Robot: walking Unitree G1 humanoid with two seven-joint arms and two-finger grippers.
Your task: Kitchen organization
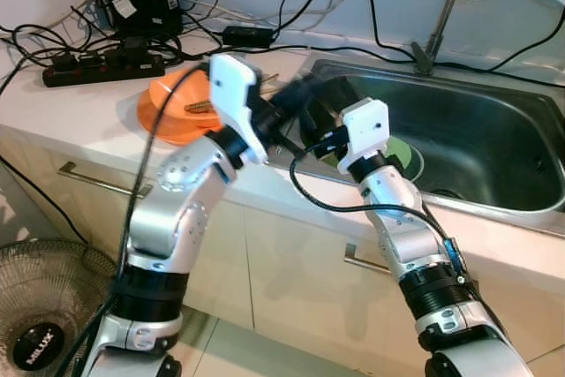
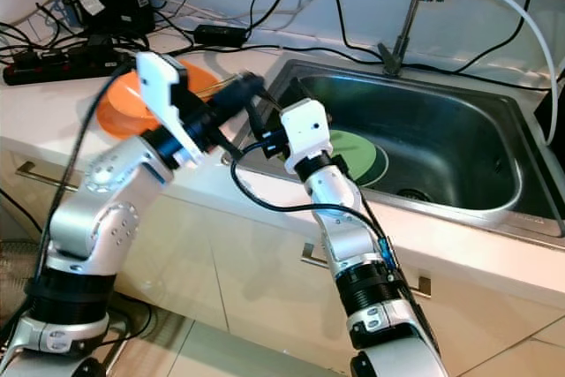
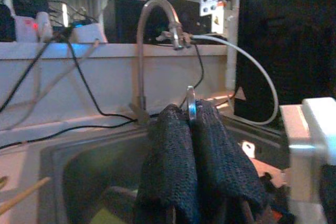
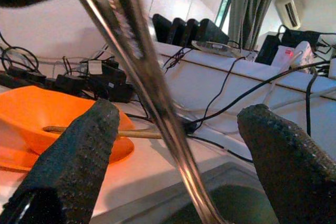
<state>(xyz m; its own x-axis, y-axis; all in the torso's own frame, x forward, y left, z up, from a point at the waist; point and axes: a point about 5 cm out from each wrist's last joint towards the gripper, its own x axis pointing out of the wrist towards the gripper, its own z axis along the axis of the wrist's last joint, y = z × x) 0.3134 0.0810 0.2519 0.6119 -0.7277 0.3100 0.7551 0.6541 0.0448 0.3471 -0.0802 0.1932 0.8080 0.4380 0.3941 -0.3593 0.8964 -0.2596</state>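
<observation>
Left wrist view — spoon within left claw

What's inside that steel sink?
A green plate lies on the bottom of the sink, beside the drain. The right hand hangs over its near corner and covers part of the plate, so anything beneath stays hidden.

Two head cameras look forward and down from above at a counter and steel sink, sharing nearly the same scene. Each wrist camera sits close behind its own fingers, low near the sink's edge, facing opposite ways.
</observation>
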